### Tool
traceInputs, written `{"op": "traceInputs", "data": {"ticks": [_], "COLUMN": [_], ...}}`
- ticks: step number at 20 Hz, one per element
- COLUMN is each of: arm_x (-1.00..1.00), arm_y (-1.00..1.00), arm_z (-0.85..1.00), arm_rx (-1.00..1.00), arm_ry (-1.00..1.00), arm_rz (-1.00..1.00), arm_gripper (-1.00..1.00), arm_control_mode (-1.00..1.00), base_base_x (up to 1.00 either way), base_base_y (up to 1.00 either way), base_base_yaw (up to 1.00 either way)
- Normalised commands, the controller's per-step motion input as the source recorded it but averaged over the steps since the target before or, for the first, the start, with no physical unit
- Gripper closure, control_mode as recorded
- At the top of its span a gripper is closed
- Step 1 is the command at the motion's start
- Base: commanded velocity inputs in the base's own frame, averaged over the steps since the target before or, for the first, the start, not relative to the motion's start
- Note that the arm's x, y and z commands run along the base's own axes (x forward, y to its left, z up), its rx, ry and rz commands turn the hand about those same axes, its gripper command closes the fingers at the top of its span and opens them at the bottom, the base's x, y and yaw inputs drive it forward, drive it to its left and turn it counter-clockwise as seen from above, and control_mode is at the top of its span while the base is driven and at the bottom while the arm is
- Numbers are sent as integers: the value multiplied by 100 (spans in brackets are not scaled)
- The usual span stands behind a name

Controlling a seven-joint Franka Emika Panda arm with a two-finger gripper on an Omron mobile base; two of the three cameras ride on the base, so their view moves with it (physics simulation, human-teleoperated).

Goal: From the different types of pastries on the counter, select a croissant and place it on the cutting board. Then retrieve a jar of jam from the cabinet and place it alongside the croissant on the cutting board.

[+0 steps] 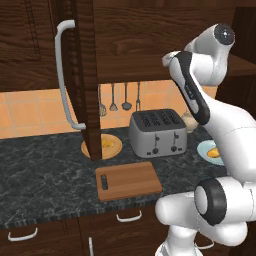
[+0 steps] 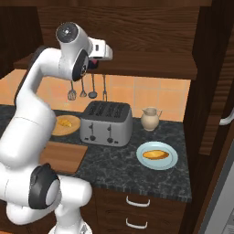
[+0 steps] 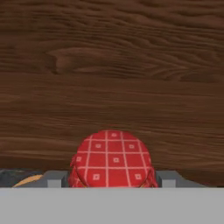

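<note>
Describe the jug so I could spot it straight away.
Start at the big grey toaster in the middle of the counter. Just to its right, by the tiled wall, stands the jug. It is beige, upright and has a handle, unlike the flat blue plate lying in front of it.

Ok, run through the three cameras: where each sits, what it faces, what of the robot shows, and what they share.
Left base view: behind the arm's left, facing the counter, cutting board and open cabinet door; arm at right.
Right base view: behind its right, facing the toaster and plated pastry; arm at left.
Hand view: on the hand, facing the jar of jam.
Both base views share the toaster and board.
</note>
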Motion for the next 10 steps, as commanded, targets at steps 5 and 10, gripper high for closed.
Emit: {"op": "traceInputs", "data": {"ticks": [5,10], "arm_x": [-100,-100], "arm_y": [15,2], "arm_z": [-2,-14], "arm_rx": [0,0], "arm_ry": [3,17], "arm_rz": [0,0], "arm_gripper": [100,100], "arm_control_mode": [-100,-100], "base_base_x": [0,0], "base_base_y": [0,0], "base_base_yaw": [0,0]}}
